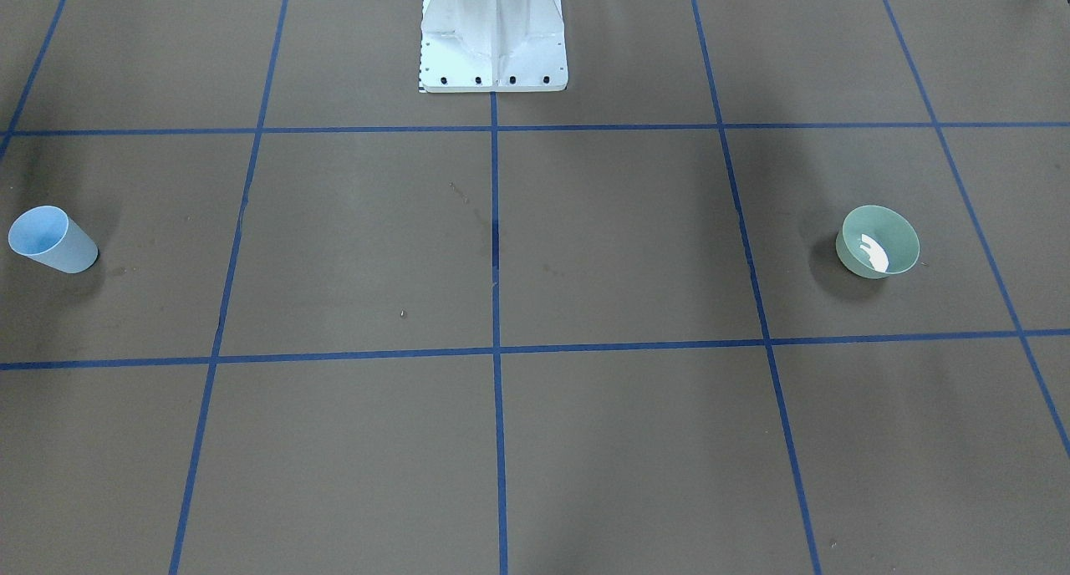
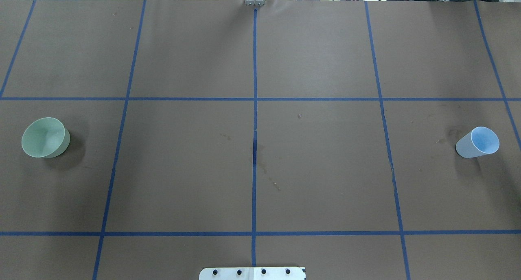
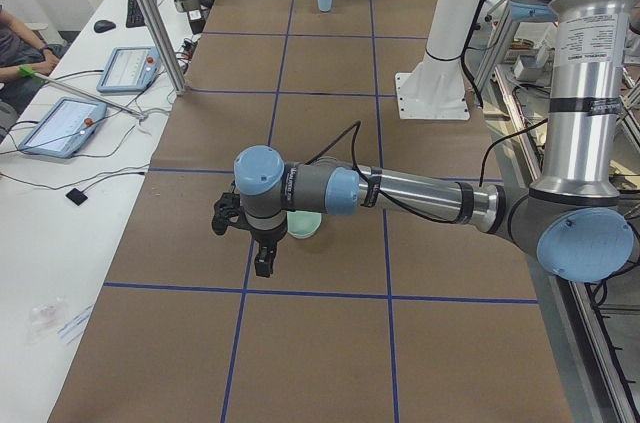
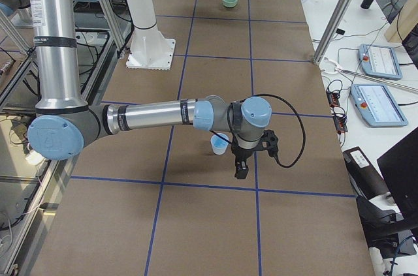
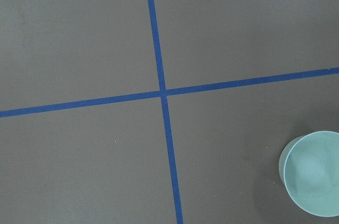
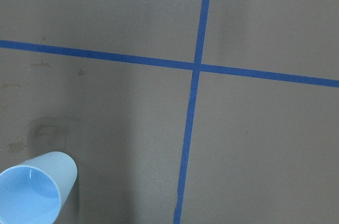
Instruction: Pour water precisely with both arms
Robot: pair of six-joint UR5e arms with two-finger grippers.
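Note:
A pale green cup stands upright at the table's left end, also in the left wrist view. A whitish glint of water lies in its bottom. A light blue cup stands at the right end and shows low in the right wrist view. The left arm reaches out over the table, and its gripper hangs beside the green cup. The right arm holds its gripper next to the blue cup. Whether either gripper is open or shut, I cannot tell.
Blue tape lines split the brown table into squares. The white pedestal stands at the robot's edge. Faint dried stains mark the middle. Beyond the far edge, a desk holds tablets, a metal post rises, and a person's arm rests.

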